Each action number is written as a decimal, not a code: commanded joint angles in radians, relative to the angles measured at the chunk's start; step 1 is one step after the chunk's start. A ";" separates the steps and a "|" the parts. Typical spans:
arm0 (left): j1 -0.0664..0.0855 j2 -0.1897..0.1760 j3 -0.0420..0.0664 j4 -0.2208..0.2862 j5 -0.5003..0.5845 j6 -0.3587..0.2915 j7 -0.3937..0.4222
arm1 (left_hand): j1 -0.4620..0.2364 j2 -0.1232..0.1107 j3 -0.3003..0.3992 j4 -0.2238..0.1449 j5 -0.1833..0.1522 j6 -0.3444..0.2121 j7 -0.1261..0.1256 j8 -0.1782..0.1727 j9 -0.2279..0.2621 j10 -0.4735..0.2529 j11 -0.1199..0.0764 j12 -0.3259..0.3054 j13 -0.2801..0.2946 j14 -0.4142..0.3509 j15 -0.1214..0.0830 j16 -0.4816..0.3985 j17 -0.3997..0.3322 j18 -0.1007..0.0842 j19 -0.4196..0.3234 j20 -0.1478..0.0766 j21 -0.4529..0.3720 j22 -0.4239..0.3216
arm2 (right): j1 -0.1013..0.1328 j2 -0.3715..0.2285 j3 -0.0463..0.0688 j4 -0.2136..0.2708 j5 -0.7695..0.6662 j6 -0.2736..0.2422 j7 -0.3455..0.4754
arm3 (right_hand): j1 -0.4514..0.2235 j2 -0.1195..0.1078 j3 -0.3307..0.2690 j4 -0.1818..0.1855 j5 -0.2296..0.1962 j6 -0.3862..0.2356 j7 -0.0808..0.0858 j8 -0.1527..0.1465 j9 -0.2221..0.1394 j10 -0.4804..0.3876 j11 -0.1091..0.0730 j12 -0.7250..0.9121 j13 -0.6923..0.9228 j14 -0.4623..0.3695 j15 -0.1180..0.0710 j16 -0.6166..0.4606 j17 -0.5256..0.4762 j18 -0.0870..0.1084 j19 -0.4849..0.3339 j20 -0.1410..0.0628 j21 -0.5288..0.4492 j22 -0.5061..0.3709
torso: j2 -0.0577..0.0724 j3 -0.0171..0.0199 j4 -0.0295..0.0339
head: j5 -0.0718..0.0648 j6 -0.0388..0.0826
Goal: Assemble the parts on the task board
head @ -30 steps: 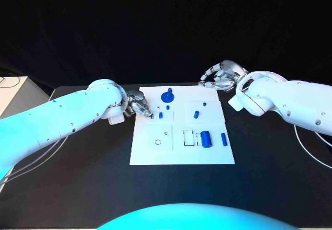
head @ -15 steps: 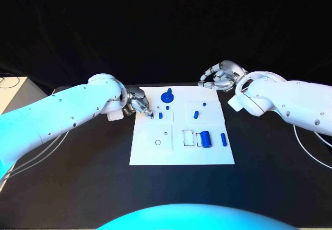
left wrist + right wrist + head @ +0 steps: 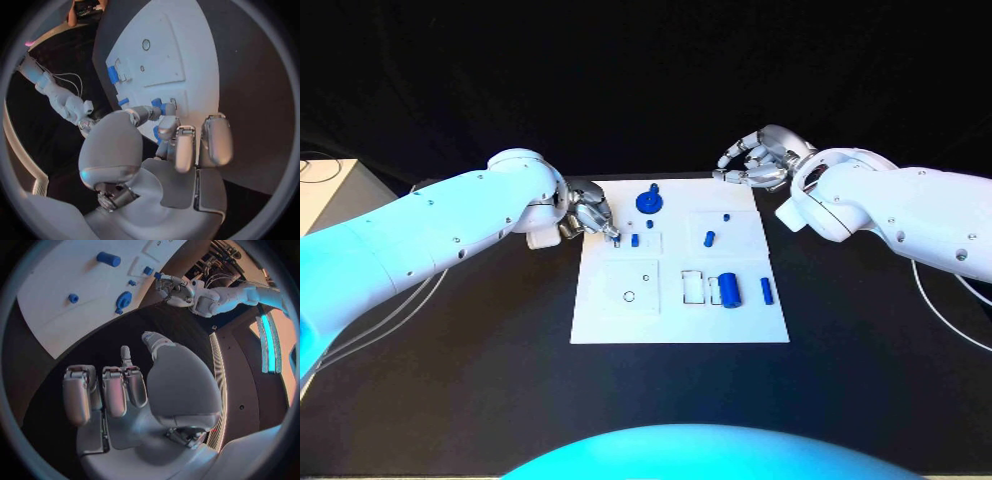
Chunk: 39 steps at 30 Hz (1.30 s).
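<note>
The flat white task board (image 3: 679,310) lies mid-table. My right hand (image 3: 759,160) hovers off its far right corner, fingers curled on nothing. My left hand (image 3: 589,218) sits at the board's left edge; its wrist view shows fingertips pinching a small blue part (image 3: 164,107) there, which the head view leaves unclear.

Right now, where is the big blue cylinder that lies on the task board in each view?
Head view: big blue cylinder lies on the task board, near side, beside a white slot.
Left wrist view: at the board's far side.
Right wrist view: near the circle's rim.
Shared landmark: the round blue knob.
</note>
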 commanded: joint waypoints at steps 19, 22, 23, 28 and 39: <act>0.001 0.025 -0.020 -0.009 0.009 -0.065 -0.088 | 0.001 0.003 0.170 -0.177 0.015 0.020 -0.010 -0.008 0.000 0.007 -0.006 0.002 0.006 0.097 -0.007 0.005 0.245 -0.011 -0.002 -0.003 -0.002 0.001 | 0.000 0.003 0.001 0.002 -0.003 0.006 0.004 | -0.012 -0.001 -0.005 0.000 0.004 -0.005 0.000 0.005 0.000 0.041 0.005 0.005 0.206 0.090 0.005 0.004 0.192 0.001 0.091 0.007 0.002 0.228 | 0.001 -0.0008 -0.0015 | 0.002 -0.007; 0.001 0.026 -0.021 -0.006 0.009 -0.064 -0.087 | 0.000 0.003 0.170 -0.177 0.017 0.021 -0.010 -0.009 0.000 0.007 -0.006 0.002 0.007 0.096 -0.007 0.004 0.244 -0.012 -0.001 -0.003 -0.001 0.003 | 0.000 0.003 0.001 0.002 -0.003 0.006 0.004 | -0.012 -0.001 -0.005 0.000 0.004 -0.005 0.000 0.005 0.000 0.041 0.005 0.005 0.206 0.090 0.005 0.004 0.192 0.001 0.091 0.007 0.002 0.228 | 0.000 -0.0008 -0.0010 | 0.001 -0.008; 0.001 0.026 -0.021 -0.005 0.009 -0.063 -0.087 | 0.000 0.003 0.170 -0.177 0.017 0.021 -0.010 -0.009 0.000 0.007 -0.006 0.002 0.007 0.096 -0.007 0.004 0.244 -0.012 -0.001 -0.003 -0.001 0.003 | 0.000 0.003 0.001 0.002 -0.003 0.006 0.004 | -0.012 -0.001 -0.005 0.000 0.004 -0.005 0.000 0.005 0.000 0.041 0.005 0.005 0.206 0.090 0.005 0.004 0.192 0.001 0.091 0.007 0.002 0.228 | 0.000 -0.0006 -0.0010 | 0.001 -0.008; 0.001 0.026 -0.022 0.000 0.009 -0.055 -0.087 | 0.000 0.003 0.170 -0.177 0.017 0.021 -0.010 -0.009 0.000 0.007 -0.006 0.002 0.007 0.096 -0.007 0.004 0.244 -0.012 -0.001 -0.003 -0.001 0.003 | 0.000 0.003 0.001 0.002 -0.003 0.007 0.004 | -0.012 -0.001 -0.005 0.000 0.004 -0.005 0.000 0.005 0.000 0.041 0.005 0.005 0.206 0.090 0.005 0.004 0.192 0.001 0.091 0.007 0.002 0.228 | 0.000 -0.0002 -0.0013 | 0.002 -0.009; 0.000 0.018 -0.022 0.018 0.008 -0.024 -0.082 | -0.001 0.001 0.171 -0.180 0.023 0.025 -0.010 -0.011 0.001 0.009 -0.007 0.003 0.010 0.097 -0.007 0.005 0.245 -0.012 -0.001 -0.003 -0.001 0.004 | 0.000 0.003 0.001 0.001 -0.003 0.008 0.004 | -0.012 -0.001 -0.005 0.000 0.004 -0.005 0.000 0.005 0.000 0.041 0.005 0.005 0.206 0.090 0.005 0.004 0.192 0.001 0.091 0.007 0.002 0.228 | 0.001 -0.0013 -0.0011 | 0.002 -0.011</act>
